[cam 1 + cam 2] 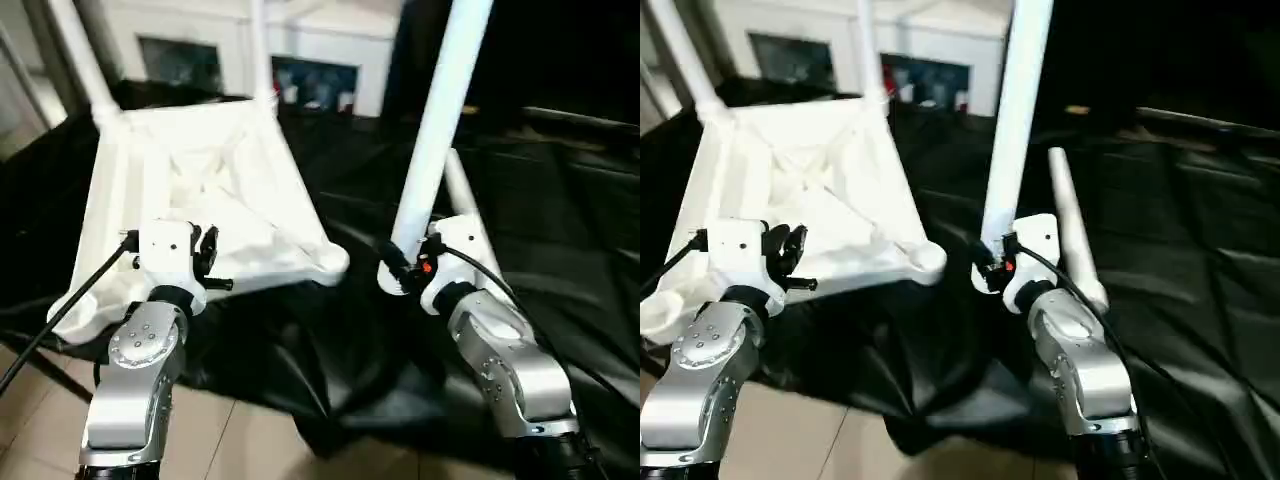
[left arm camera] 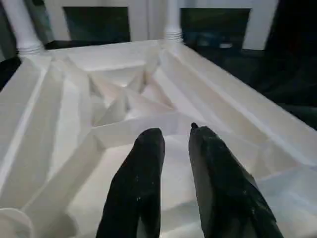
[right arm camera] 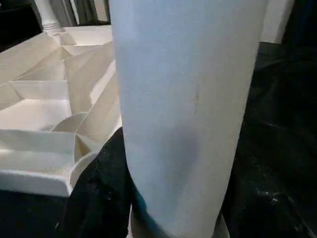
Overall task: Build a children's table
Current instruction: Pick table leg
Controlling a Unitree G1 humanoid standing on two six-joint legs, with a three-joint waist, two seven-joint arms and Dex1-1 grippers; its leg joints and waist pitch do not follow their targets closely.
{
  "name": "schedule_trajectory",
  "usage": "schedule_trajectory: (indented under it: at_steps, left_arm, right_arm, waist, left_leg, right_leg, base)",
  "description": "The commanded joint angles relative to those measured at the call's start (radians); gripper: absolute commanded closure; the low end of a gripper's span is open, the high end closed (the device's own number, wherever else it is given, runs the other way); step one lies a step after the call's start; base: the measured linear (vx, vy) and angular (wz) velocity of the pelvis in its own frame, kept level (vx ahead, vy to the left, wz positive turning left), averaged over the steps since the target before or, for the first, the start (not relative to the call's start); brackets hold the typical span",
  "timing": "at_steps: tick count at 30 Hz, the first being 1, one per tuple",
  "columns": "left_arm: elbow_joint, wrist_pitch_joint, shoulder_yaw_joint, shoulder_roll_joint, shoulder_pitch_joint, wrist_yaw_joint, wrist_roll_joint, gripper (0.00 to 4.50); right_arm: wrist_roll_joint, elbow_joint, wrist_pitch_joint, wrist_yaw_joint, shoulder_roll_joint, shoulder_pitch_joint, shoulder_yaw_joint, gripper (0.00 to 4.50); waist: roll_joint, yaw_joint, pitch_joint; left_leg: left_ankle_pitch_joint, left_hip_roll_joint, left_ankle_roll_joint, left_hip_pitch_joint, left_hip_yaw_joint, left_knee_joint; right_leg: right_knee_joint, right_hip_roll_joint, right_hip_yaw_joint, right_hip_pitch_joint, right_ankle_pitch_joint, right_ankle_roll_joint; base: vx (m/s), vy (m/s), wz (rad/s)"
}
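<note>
Black cloth (image 1: 560, 230) covers the floor; right claw (image 1: 400, 268) apparently grips a leg (image 1: 440, 120).

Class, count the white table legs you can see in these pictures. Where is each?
4: two legs stand in the tabletop's far sockets, one is held upright by the right gripper, one lies on the black cloth.

Silver forearms (image 1: 140, 370), white wrist blocks (image 1: 168, 252), black cables (image 1: 60, 305), black-fingered pincers (image 2: 173, 148).
</note>
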Motion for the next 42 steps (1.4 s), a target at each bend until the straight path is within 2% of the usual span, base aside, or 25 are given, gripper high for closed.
schedule_trajectory:
  at_steps: [1, 2, 3, 4, 5, 6, 7, 8, 9, 10, 11, 12, 13, 14, 15, 16, 17, 18, 19, 20, 23, 26, 29, 32, 42]
  left_arm:
    - [-0.015, 0.001, 0.006, 0.007, 0.005, -0.005, -0.003, 3.41]
    - [-0.012, 0.002, 0.006, 0.008, 0.003, -0.006, -0.003, 3.41]
    - [-0.01, 0.002, 0.006, 0.008, 0.002, -0.006, -0.003, 3.41]
    - [-0.009, 0.002, 0.006, 0.008, 0.001, -0.007, -0.003, 3.41]
    - [-0.005, 0.001, 0.005, 0.009, -0.001, -0.007, -0.003, 3.41]
    - [-0.003, 0.002, 0.004, 0.01, -0.004, -0.008, -0.003, 3.41]
    - [-0.001, 0.002, 0.003, 0.011, -0.006, -0.008, -0.003, 3.41]
    - [0.0, 0.002, 0.003, 0.011, -0.008, -0.009, -0.004, 3.41]
    - [0.002, 0.002, 0.003, 0.012, -0.011, -0.01, -0.005, 3.41]
    - [0.004, 0.002, 0.003, 0.012, -0.013, -0.01, -0.005, 3.41]
    - [0.004, 0.002, 0.003, 0.013, -0.013, -0.01, -0.005, 3.41]
    - [0.005, 0.001, 0.002, 0.013, -0.013, -0.011, -0.006, 3.41]
    - [0.006, 0.004, 0.002, 0.015, -0.015, -0.01, -0.004, 3.41]
    - [0.006, 0.006, 0.002, 0.016, -0.016, -0.008, -0.003, 3.41]
    - [0.008, -0.005, 0.005, 0.012, -0.016, -0.012, -0.01, 3.41]
    - [0.009, -0.01, 0.006, 0.01, -0.016, -0.02, -0.018, 3.41]
    - [0.008, -0.007, 0.002, 0.012, -0.016, -0.018, -0.011, 3.41]
    - [0.008, -0.004, -0.002, 0.016, -0.016, -0.015, -0.003, 3.41]
    - [0.009, -0.004, -0.004, 0.019, -0.016, -0.013, 0.001, 3.41]
    - [0.012, -0.003, -0.012, 0.021, -0.014, -0.039, -0.017, 3.41]
    - [-0.003, -0.017, -0.051, 0.037, -0.002, -0.134, -0.061, 3.41]
    - [0.008, -0.007, -0.106, 0.074, -0.007, -0.245, -0.084, 3.41]
    - [0.033, 0.04, -0.156, 0.115, -0.032, -0.4, -0.152, 3.06]
    - [0.11, 0.019, -0.236, 0.164, -0.09, -0.512, -0.121, 2.79]
    - [0.41, -0.044, -0.41, 0.281, -0.314, -0.801, -0.026, 2.63]
  right_arm:
    - [0.0, -0.026, 0.001, -0.005, 0.001, -0.006, -0.002, 2.59]
    - [0.0, -0.028, -0.001, -0.009, 0.002, -0.004, -0.006, 2.59]
    - [0.0, -0.029, -0.001, -0.011, 0.003, -0.003, -0.008, 2.59]
    - [0.0, -0.03, -0.002, -0.013, 0.003, -0.002, -0.01, 2.59]
    - [0.001, -0.031, -0.002, -0.016, 0.005, -0.001, -0.013, 2.59]
    - [0.001, -0.031, -0.003, -0.017, 0.005, 0.0, -0.014, 2.59]
    - [0.001, -0.03, -0.003, -0.018, 0.005, 0.0, -0.015, 2.59]
    - [0.0, -0.03, -0.003, -0.019, 0.006, 0.0, -0.015, 2.59]
    - [0.0, -0.031, -0.004, -0.022, 0.007, 0.0, -0.016, 2.59]
    - [0.001, -0.031, -0.004, -0.023, 0.008, 0.0, -0.016, 2.59]
    - [0.001, -0.031, -0.004, -0.023, 0.008, 0.0, -0.016, 2.59]
    - [0.001, -0.031, -0.004, -0.024, 0.008, 0.0, -0.017, 2.59]
    - [0.0, -0.033, -0.004, -0.028, 0.009, 0.002, -0.019, 2.59]
    - [0.0, -0.034, -0.004, -0.029, 0.01, 0.003, -0.02, 2.59]
    - [-0.001, -0.036, -0.004, -0.033, 0.01, 0.004, -0.023, 2.59]
    - [-0.001, -0.037, -0.005, -0.036, 0.01, 0.005, -0.026, 2.59]
    - [0.002, -0.038, -0.003, -0.037, 0.011, 0.005, -0.029, 2.59]
    - [0.003, -0.038, -0.003, -0.037, 0.011, 0.005, -0.031, 2.59]
    - [0.003, -0.038, -0.002, -0.037, 0.012, 0.004, -0.033, 2.59]
    - [0.002, -0.038, -0.002, -0.035, 0.012, 0.002, -0.035, 2.59]
    - [0.003, -0.039, -0.006, -0.029, 0.007, -0.001, -0.038, 2.59]
    - [0.018, -0.035, -0.002, -0.012, -0.006, -0.01, -0.047, 2.59]
    - [0.031, -0.026, 0.004, 0.007, -0.029, -0.02, -0.062, 2.59]
    - [0.027, -0.019, 0.004, 0.021, -0.055, -0.028, -0.077, 2.59]
    - [0.03, -0.056, 0.015, 0.047, -0.099, -0.011, -0.074, 2.59]
  waist:
    - [0.009, 0.019, -0.092]
    - [0.042, -0.022, -0.105]
    - [0.045, -0.049, -0.096]
    - [0.028, -0.043, -0.086]
    - [0.019, -0.04, -0.081]
    - [-0.012, -0.037, -0.08]
    - [-0.033, 0.01, -0.064]
    - [-0.024, 0.042, -0.067]
    - [-0.021, 0.051, -0.064]
    - [-0.008, 0.046, -0.059]
    - [0.004, 0.045, -0.05]
    - [0.038, 0.028, -0.048]
    - [0.093, -0.005, -0.038]
    - [0.087, -0.039, -0.067]
    - [0.083, -0.041, -0.066]
    - [0.083, -0.036, -0.065]
    - [0.071, -0.034, -0.066]
    - [0.038, -0.025, -0.071]
    - [0.017, -0.017, -0.076]
    - [-0.003, -0.002, -0.092]
    - [0.006, 0.001, -0.096]
    - [0.013, -0.006, -0.072]
    - [0.02, -0.008, -0.066]
    - [0.021, -0.011, -0.055]
    - [0.031, -0.005, -0.075]
  left_leg:
    - [0.327, -0.001, 0.193, -0.05, -0.001, -0.041]
    - [0.614, 0.06, 0.238, 0.13, -0.078, -0.048]
    - [0.694, 0.13, 0.306, 0.189, -0.135, -0.053]
    - [0.677, 0.153, 0.388, 0.167, -0.145, -0.064]
    - [0.62, 0.115, 0.379, 0.142, -0.12, -0.062]
    - [0.439, -0.012, 0.307, 0.088, -0.046, -0.032]
    - [0.162, -0.074, 0.25, -0.026, -0.011, 0.053]
    - [0.028, -0.024, 0.126, -0.089, -0.038, 0.132]
    - [0.018, -0.014, 0.063, -0.097, -0.043, 0.14]
    - [0.044, 0.015, -0.018, -0.136, -0.061, 0.135]
    - [0.07, 0.029, -0.033, -0.127, -0.064, 0.106]
    - [0.143, 0.045, -0.039, -0.111, -0.054, -0.009]
    - [-0.009, 0.07, -0.031, -0.065, -0.078, -0.098]
    - [-0.093, 0.151, 0.066, 0.048, -0.151, -0.111]
    - [-0.068, 0.161, 0.129, 0.055, -0.161, -0.107]
    - [0.093, 0.15, 0.25, 0.035, -0.153, -0.09]
    - [0.197, 0.143, 0.3, 0.025, -0.139, -0.074]
    - [0.387, 0.086, 0.32, -0.018, -0.093, -0.024]
    - [0.397, 0.048, 0.279, -0.056, -0.065, -0.007]
    - [0.46, 0.008, 0.181, -0.115, -0.046, -0.001]
    - [0.434, 0.014, 0.109, -0.112, -0.04, -0.017]
    - [0.198, 0.04, 0.073, -0.097, -0.038, -0.047]
    - [0.122, 0.057, 0.049, -0.087, -0.031, -0.058]
    - [-0.064, 0.065, -0.021, -0.072, -0.009, -0.074]
    - [0.077, 0.065, -0.045, -0.084, 0.012, -0.081]
  right_leg:
    - [-0.004, -0.05, 0.072, 0.133, 0.392, -0.344]
    - [0.067, 0.008, -0.012, -0.04, 0.335, -0.203]
    - [0.081, -0.022, -0.028, -0.138, 0.123, -0.101]
    - [0.087, -0.075, -0.019, -0.161, -0.021, 0.019]
    - [0.067, -0.079, -0.013, -0.15, 0.024, 0.02]
    - [0.002, -0.084, 0.011, -0.073, 0.117, -0.033]
    - [-0.08, -0.175, 0.15, 0.066, 0.006, -0.275]
    - [-0.103, -0.238, 0.21, 0.131, -0.064, -0.468]
    - [-0.103, -0.22, 0.201, 0.124, -0.036, -0.507]
    - [-0.09, -0.211, 0.173, 0.142, 0.035, -0.513]
    - [-0.096, -0.194, 0.139, 0.12, 0.028, -0.482]
    - [-0.07, -0.101, 0.054, 0.089, -0.042, -0.353]
    - [-0.008, 0.001, -0.021, 0.031, -0.166, -0.175]
    - [0.076, -0.015, -0.017, -0.048, -0.128, -0.069]
    - [0.087, -0.029, -0.014, -0.062, -0.091, -0.028]
    - [0.097, -0.045, -0.01, -0.083, -0.011, 0.037]
    - [0.087, -0.058, -0.003, -0.092, 0.049, 0.047]
    - [0.019, -0.093, 0.026, -0.071, 0.215, 0.029]
    - [-0.01, -0.114, 0.05, -0.031, 0.27, 0.029]
    - [0.008, -0.122, 0.078, 0.026, 0.496, -0.077]
    - [0.016, -0.097, 0.062, 0.026, 0.596, -0.134]
    - [-0.018, -0.097, 0.057, 0.019, 0.197, -0.182]
    - [-0.027, -0.098, 0.054, 0.009, 0.077, -0.184]
    - [-0.05, -0.096, 0.056, -0.001, -0.118, -0.148]
    - [-0.043, -0.09, 0.053, 0.01, 0.056, -0.114]
  base:
    - [0.084, 0.049, 0.25]
    - [0.084, 0.049, 0.25]
    - [0.067, 0.016, 0.18]
    - [0.0, 0.0, 0.0]
    - [0.0, 0.0, 0.0]
    - [0.0, 0.0, 0.0]
    - [0.033, 0.03, 0.27]
    - [0.033, 0.03, 0.27]
    - [0.039, 0.055, 0.3]
    - [0.0, 0.0, 0.0]
    - [0.0, 0.0, 0.0]
    - [0.0, 0.0, 0.0]
    - [0.094, 0.056, 0.04]
    - [0.094, 0.056, 0.04]
    - [0.115, 0.047, 0.12]
    - [0.065, 0.032, 0.13]
    - [0.065, 0.032, 0.13]
    - [0.0, 0.0, 0.0]
    - [0.0, 0.0, 0.0]
    - [0.0, 0.0, 0.0]
    - [-0.008, -0.062, 0.03]
    - [0.0, 0.0, 0.0]
    - [0.0, 0.0, 0.0]
    - [-0.037, -0.012, 0.07]
    - [0.0, 0.0, 0.0]
